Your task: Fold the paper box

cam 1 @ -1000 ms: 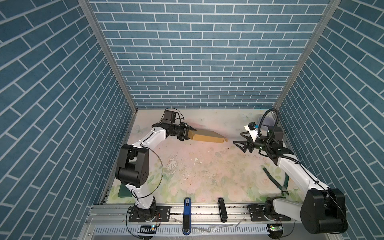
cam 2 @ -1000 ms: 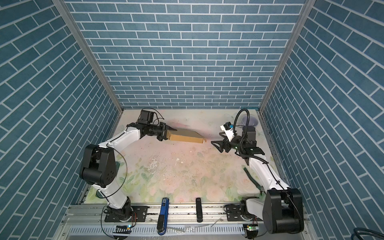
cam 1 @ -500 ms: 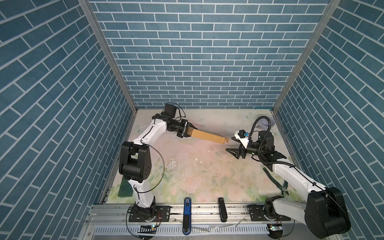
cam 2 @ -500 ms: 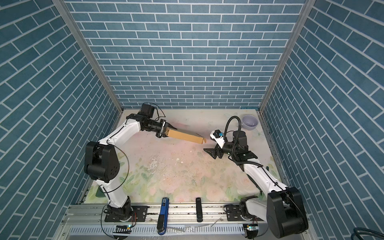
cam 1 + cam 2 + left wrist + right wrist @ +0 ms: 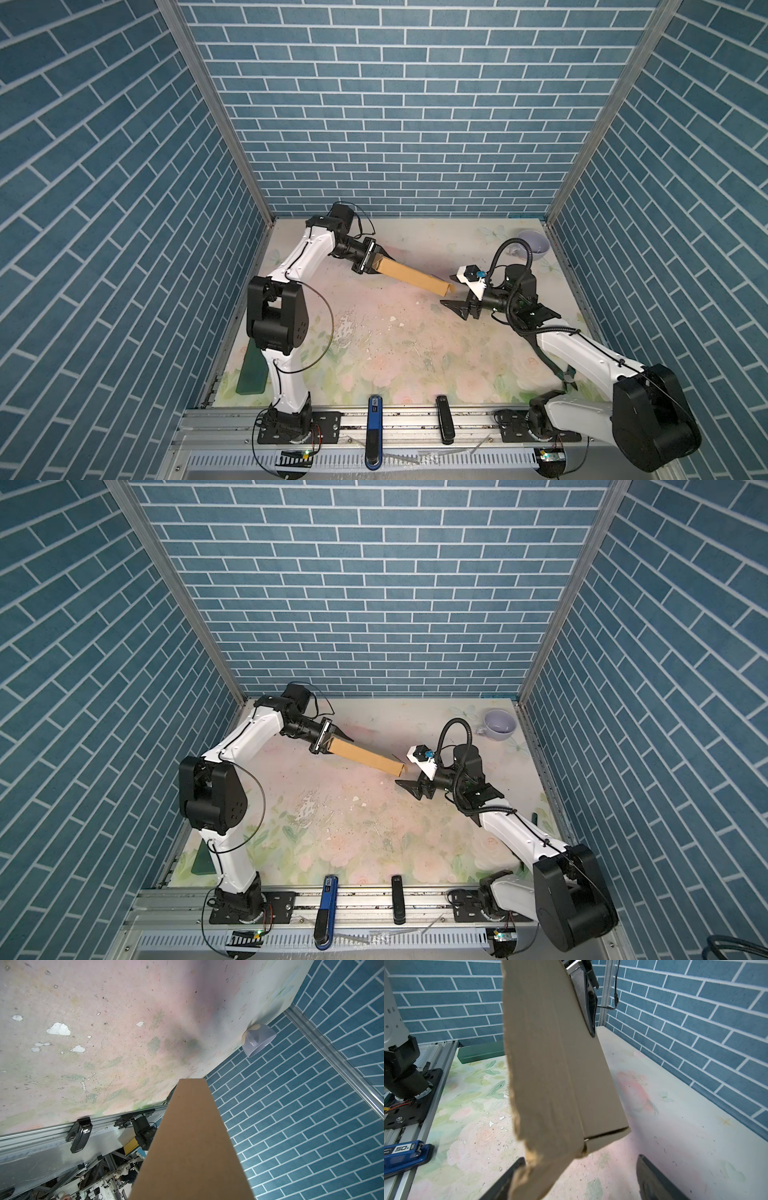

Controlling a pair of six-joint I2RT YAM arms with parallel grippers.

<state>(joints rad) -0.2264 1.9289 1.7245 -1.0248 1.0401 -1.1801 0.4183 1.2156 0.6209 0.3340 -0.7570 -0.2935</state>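
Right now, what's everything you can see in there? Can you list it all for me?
paper box: one, brown, held up off the table between the two arms
cup: one, lilac, far right corner of the table
flat case: one, dark green, near left edge, beside the left arm's base
blue tool: one, blue, on the front rail
black tool: one, black, on the front rail, right of the blue tool
table: one, pale flower pattern, worn
walls: three, blue brick pattern
left gripper: one, black, shut on one end of the paper box
right gripper: one, black, open at the other end
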